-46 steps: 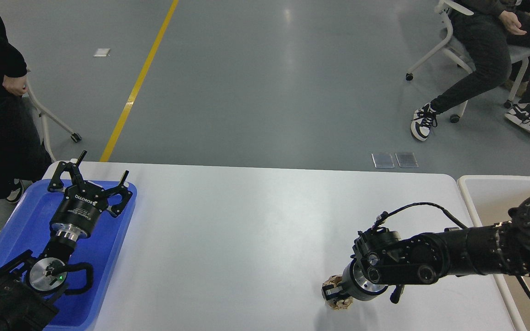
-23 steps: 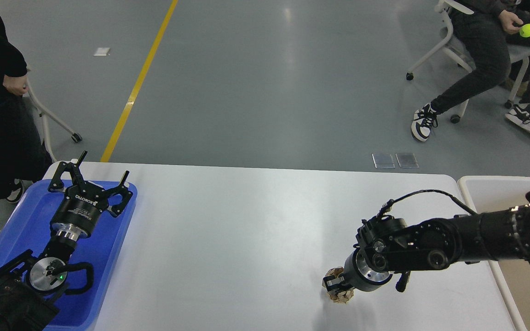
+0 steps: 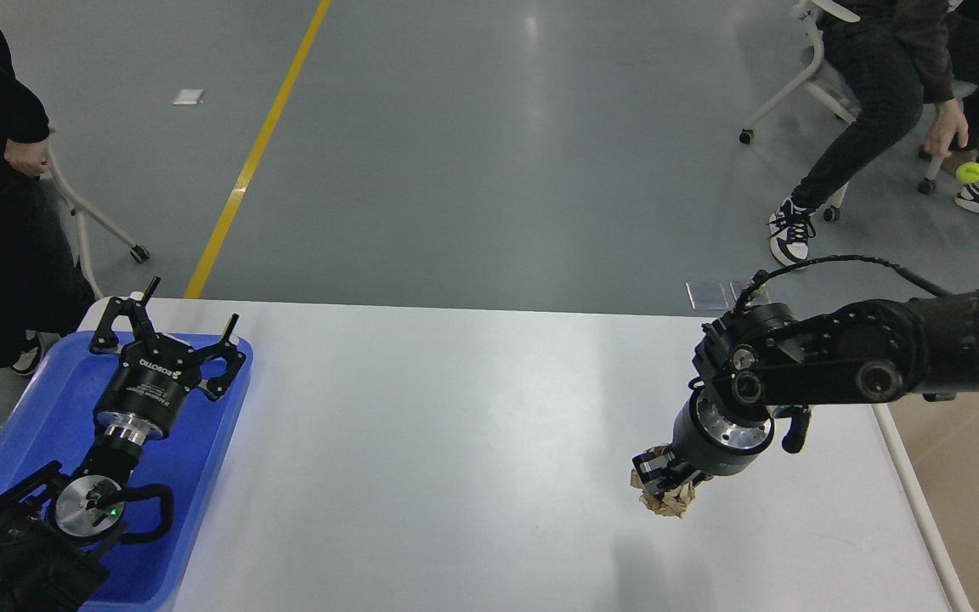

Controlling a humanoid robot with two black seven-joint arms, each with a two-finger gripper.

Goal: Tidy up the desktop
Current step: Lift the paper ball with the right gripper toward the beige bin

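Observation:
The desktop [image 3: 455, 442] is a wide white tabletop with rounded corners. My right gripper [image 3: 664, 489] points down over its right part and is shut on a crumpled brown paper ball [image 3: 668, 504], held clear above the surface with a shadow below it. My left gripper [image 3: 165, 327] is open and empty, its fingers spread above the far end of the blue tray [image 3: 200, 476] at the table's left.
The beige bin with a white rim [image 3: 978, 476] stands at the table's right edge, under my right arm. People sit on chairs [image 3: 804, 68] beyond the table, and a green ball [image 3: 968, 172] is near the floor by one of them. A yellow line [image 3: 260, 144] crosses the floor.
My right gripper has risen and moved right and away with the paper ball, lifting it off the desktop. The seated person dropped their hand with the green ball. My left arm has not moved.

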